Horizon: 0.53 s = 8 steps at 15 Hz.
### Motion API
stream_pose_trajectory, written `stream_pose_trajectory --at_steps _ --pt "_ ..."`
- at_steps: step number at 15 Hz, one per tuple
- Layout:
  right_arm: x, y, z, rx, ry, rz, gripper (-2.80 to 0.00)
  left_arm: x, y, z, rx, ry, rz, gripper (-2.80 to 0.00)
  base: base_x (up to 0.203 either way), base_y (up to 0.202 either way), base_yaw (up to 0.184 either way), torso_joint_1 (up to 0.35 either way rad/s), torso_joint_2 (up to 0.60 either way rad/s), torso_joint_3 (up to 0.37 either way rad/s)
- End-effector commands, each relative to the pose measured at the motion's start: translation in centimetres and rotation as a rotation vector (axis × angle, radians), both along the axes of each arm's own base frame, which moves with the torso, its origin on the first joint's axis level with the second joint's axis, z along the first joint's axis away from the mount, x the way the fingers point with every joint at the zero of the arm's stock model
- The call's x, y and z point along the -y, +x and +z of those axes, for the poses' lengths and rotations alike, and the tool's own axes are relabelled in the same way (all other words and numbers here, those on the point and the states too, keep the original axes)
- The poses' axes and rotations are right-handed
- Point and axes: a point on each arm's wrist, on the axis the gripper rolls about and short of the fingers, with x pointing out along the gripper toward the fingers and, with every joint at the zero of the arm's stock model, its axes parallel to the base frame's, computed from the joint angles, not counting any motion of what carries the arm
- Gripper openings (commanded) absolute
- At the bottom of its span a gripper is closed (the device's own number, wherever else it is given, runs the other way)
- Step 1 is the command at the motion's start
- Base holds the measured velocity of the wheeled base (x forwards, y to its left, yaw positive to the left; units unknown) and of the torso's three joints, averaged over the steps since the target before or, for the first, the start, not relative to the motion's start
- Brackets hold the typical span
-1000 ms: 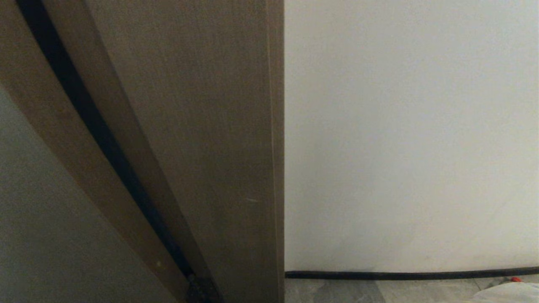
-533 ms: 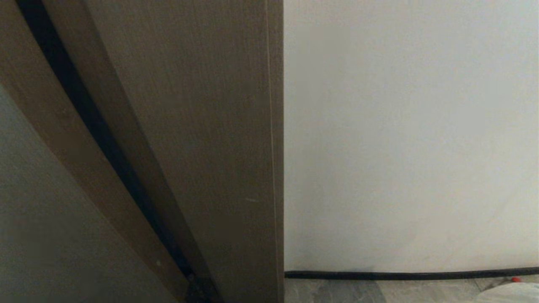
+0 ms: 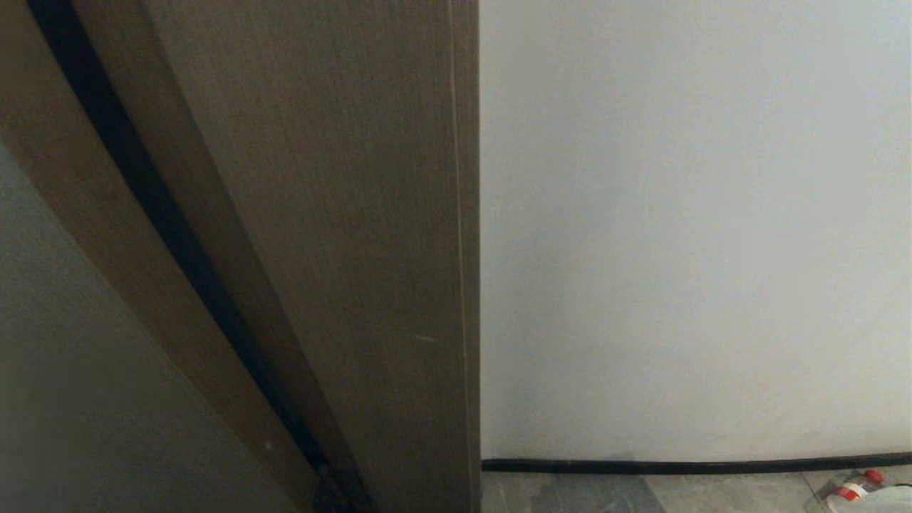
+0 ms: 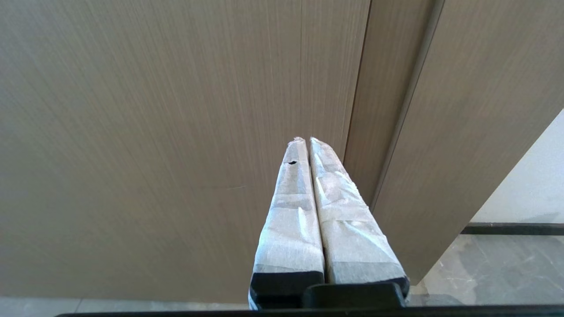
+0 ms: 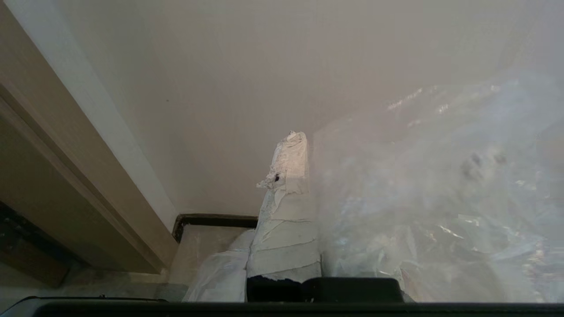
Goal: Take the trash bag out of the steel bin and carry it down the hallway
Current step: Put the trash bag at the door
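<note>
The trash bag (image 5: 440, 198), thin clear plastic, billows over one side of my right gripper (image 5: 306, 141) in the right wrist view. It hides one finger; the other taped finger (image 5: 288, 207) shows, and the gripper is shut on the bag. A corner of the bag, with a red-capped bottle inside (image 3: 858, 490), shows at the lower right of the head view. My left gripper (image 4: 307, 141) is shut and empty, its taped fingers pressed together in front of a brown wooden door. The steel bin is out of view. The hallway shows as a white wall (image 3: 677, 249) and grey-beige tiles (image 3: 712, 493).
A brown wooden door frame (image 3: 342, 214) fills the left half of the head view, close ahead. A black baseboard (image 3: 677, 467) runs along the foot of the white wall. In the right wrist view the frame (image 5: 66, 176) meets the wall at a corner.
At the lower right of the head view the pale bulge of the bag has dropped lower, and a red-capped bottle inside it now shows. Door frame and wall stay put.
</note>
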Motion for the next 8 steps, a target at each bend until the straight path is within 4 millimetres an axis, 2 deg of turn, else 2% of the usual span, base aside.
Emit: stream_pose_trajectory --at_steps 1,8 --pt "0.00 0.01 -0.05 -0.002 0.000 0.001 -2.80 0.00 0.01 -0.04 -0.001 0.000 0.001 -2.80 0.000 0.000 0.000 0.000 0.00 0.000" --pt "0.00 0.01 -0.05 -0.002 0.000 0.001 -2.80 0.00 0.01 -0.04 -0.002 0.000 0.001 -2.80 0.000 0.000 0.000 0.000 0.00 0.000"
